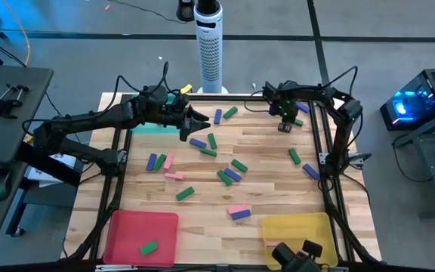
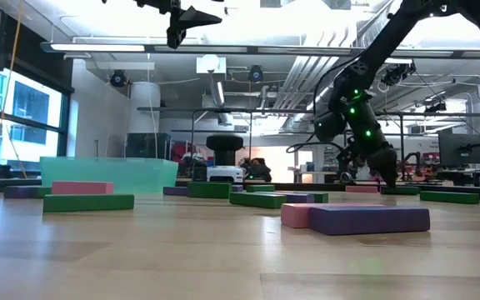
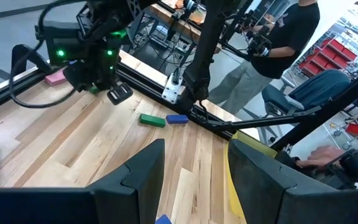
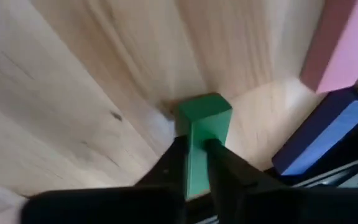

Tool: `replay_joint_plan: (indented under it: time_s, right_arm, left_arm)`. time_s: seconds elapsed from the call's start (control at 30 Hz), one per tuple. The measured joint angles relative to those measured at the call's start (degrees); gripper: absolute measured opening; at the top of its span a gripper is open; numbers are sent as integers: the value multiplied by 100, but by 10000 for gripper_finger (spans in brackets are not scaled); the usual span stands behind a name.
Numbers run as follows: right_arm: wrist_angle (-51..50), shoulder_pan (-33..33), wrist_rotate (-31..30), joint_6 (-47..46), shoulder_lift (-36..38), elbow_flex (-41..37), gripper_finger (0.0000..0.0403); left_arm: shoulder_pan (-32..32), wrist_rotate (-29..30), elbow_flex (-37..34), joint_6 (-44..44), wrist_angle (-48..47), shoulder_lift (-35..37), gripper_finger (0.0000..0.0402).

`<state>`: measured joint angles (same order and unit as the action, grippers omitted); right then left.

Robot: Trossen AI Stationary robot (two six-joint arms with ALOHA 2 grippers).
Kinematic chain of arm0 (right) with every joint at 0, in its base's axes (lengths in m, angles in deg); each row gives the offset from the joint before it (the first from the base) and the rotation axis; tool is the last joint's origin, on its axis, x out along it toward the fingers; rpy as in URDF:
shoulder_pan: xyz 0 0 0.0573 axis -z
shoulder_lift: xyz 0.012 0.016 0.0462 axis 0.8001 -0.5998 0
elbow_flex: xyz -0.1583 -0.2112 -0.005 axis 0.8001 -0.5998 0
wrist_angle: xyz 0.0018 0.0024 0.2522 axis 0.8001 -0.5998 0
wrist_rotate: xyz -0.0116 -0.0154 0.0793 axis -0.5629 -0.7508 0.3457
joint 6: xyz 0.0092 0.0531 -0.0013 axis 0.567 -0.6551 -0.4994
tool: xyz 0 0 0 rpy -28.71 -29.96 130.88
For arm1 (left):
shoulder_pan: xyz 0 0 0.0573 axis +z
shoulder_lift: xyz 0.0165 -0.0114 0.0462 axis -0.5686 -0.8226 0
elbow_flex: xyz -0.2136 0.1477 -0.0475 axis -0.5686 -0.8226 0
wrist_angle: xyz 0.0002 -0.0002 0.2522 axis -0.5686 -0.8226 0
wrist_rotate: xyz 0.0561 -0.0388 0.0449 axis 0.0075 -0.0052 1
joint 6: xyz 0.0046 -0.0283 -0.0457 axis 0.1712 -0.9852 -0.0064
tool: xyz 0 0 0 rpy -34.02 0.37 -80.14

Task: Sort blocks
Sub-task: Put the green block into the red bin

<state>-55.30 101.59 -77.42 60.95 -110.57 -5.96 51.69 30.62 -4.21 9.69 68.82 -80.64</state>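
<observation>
Right gripper [image 4: 194, 163] clamping a green block [image 4: 202, 134] on the worktop [image 1: 270, 181], upper right of the high view; left gripper [image 1: 196, 121] hanging apart, empty.

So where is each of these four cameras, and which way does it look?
High: overhead, straight down; both arms, wooden table.
Low: table height, level across; right arm.
Left wrist: past open left gripper toward right arm.
Right wrist: down at right gripper clamping small green rectangular block.
Shared: flat yellow tray in high and left wrist.

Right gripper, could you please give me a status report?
Right gripper shut on green block, low at table's far right. Left gripper open, raised. Pink block and blue block close beside.
</observation>
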Motion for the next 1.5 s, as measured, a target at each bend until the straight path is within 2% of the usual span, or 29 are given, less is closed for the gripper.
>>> replay_joint_plan:
  time_s: [0.23,0.47,0.6,0.7,0.83,1.0,1.1,1.2,1.5]
  right_arm:
    - [-302,-61,789,-21,386,610,1]
    - [-153,-153,1892,-654,1517,864,0]
    - [-250,-33,1665,-1114,1836,564,5]
    - [-439,168,1614,-1428,1747,252,38]
    - [-222,301,1620,-1710,1315,-89,118]
    - [-101,297,1447,-1932,547,-26,223]
    - [-83,291,1202,-2033,213,94,266]
    - [-69,314,1211,-1951,48,177,284]
    - [125,524,1507,-1292,-115,194,286]
  left_arm:
    - [2,2,0,4,2,0,163]
    - [2,4,0,6,0,0,163]
    - [2,4,0,9,1,0,163]
    - [2,4,0,77,3,0,163]
    - [2,4,0,111,4,0,163]
    - [2,4,0,111,4,0,163]
    - [2,4,0,111,4,0,163]
    - [2,4,0,109,2,0,163]
    - [2,4,0,104,0,0,163]
